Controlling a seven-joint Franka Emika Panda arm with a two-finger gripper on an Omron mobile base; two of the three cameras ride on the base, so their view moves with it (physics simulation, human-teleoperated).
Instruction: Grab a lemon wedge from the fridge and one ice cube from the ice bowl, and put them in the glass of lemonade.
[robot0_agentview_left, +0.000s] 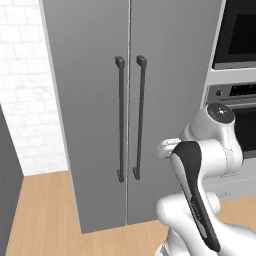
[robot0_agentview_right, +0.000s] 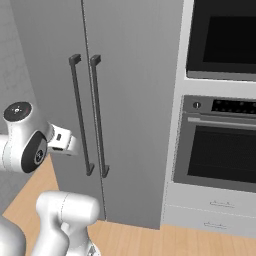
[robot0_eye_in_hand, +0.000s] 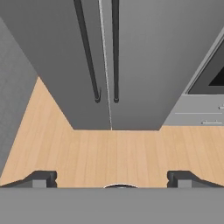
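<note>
The fridge stands straight ahead, tall and grey, with both doors closed. Two long dark bar handles run down either side of the centre seam. My gripper hangs well short of the doors, over the wooden floor, open with nothing between its fingertips. The lemon wedge, the ice cube, the ice bowl and the glass of lemonade are out of view.
A built-in oven stack with drawers below adjoins the fridge's right side. A white tiled wall lies to the fridge's left. Pale wooden floor stretches in front.
</note>
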